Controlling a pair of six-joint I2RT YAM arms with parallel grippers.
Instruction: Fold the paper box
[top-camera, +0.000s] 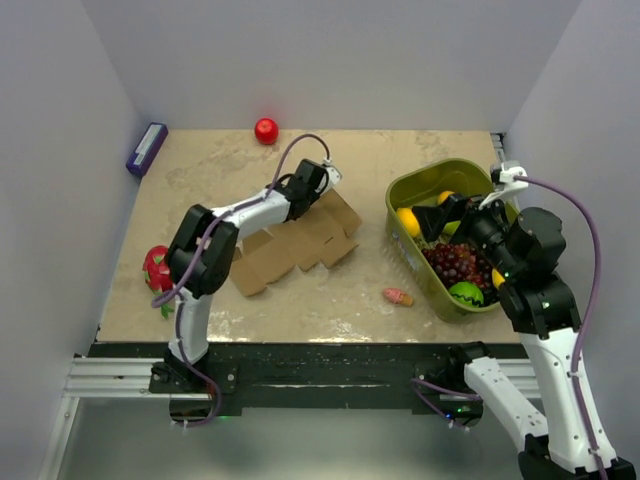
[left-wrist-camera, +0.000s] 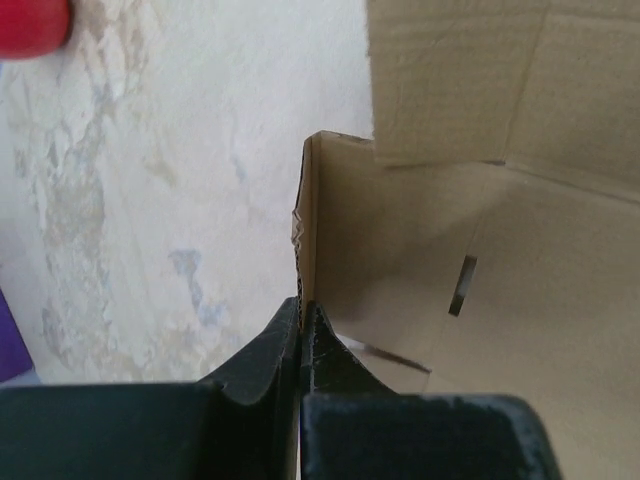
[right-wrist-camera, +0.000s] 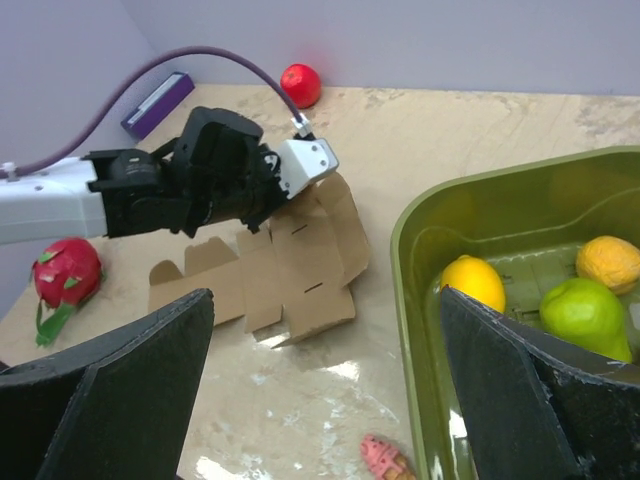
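Observation:
The paper box (top-camera: 300, 245) is a flat brown die-cut cardboard sheet with flaps and slots, lying mid-table; it also shows in the right wrist view (right-wrist-camera: 290, 270). My left gripper (top-camera: 312, 195) is at the sheet's far edge. In the left wrist view its jaws (left-wrist-camera: 301, 325) are shut on a raised flap edge of the paper box (left-wrist-camera: 420, 260). My right gripper (top-camera: 440, 218) is open and empty, held above the green basket (top-camera: 410, 190). Its wide-apart fingers (right-wrist-camera: 120, 390) frame the table in the right wrist view.
The green basket (right-wrist-camera: 425, 300) holds a lemon (right-wrist-camera: 478, 282), a green fruit (right-wrist-camera: 585, 315), grapes (top-camera: 455, 265). A red ball (top-camera: 266, 130) and purple block (top-camera: 146, 148) lie at the back. A dragon fruit (top-camera: 155, 268) lies left, a pink toy (top-camera: 398, 296) near the basket.

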